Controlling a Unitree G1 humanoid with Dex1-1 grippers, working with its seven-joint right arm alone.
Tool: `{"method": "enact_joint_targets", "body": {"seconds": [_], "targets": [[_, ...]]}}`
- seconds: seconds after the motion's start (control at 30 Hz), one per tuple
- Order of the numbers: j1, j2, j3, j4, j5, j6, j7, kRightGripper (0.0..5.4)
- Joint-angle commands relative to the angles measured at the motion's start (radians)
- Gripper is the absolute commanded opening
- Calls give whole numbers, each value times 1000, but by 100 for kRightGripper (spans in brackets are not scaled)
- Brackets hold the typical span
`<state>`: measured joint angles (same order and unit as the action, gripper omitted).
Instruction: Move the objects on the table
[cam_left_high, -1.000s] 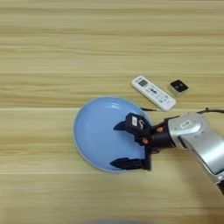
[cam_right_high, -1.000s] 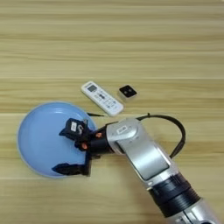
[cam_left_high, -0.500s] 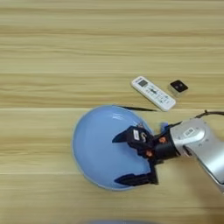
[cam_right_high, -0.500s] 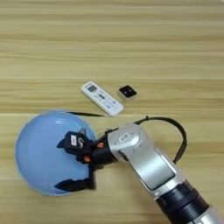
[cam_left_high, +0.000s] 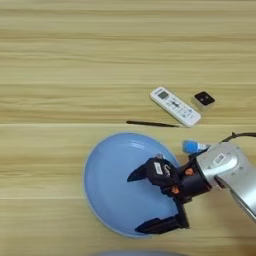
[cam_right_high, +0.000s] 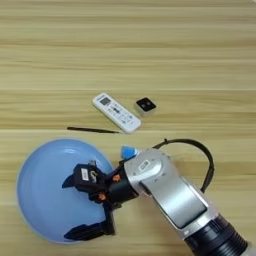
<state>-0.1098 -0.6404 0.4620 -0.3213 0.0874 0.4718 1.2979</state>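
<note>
The round light-blue plate (cam_left_high: 107, 180) lies on the table (cam_left_high: 60, 75) near its front edge. My right gripper (cam_left_high: 137, 204) is open above the plate's right half, its upper finger over the plate's middle and its lower finger at the near rim. Nothing sits between the fingers. Behind the plate lies the thin black stick (cam_left_high: 152, 123). The white remote (cam_left_high: 175, 106) and the small black square gadget (cam_left_high: 204, 99) rest further back on the right. The blue tube (cam_left_high: 194, 146) pokes out beside my forearm (cam_right_high: 170, 187), partly hidden by it.
A black cable (cam_right_high: 202, 155) loops off the forearm to the right. Bare wood stretches across the far half and the left side of the table.
The plate has slid toward the front edge together with my open gripper. The stick and the tube's end, hidden at first, now show behind it. Remote and gadget stayed put.
</note>
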Motion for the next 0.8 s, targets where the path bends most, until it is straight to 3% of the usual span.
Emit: {"method": "enact_joint_targets", "body": {"seconds": [0.03, 0.2, 0.33, 0.47, 0.6, 0.8], "targets": [[-35, -39, -12, -35, 23, 9, 0, 538], [-40, -45, -4, -24, 37, 32, 12, 538], [-78, -19, -34, -9, 65, 65, -6, 538], [-160, 23, -108, 4, 117, 100, -44, 538], [-292, 66, -232, 39, 182, 135, -99, 538], [-400, 66, -345, 69, 252, 170, -132, 538]]}}
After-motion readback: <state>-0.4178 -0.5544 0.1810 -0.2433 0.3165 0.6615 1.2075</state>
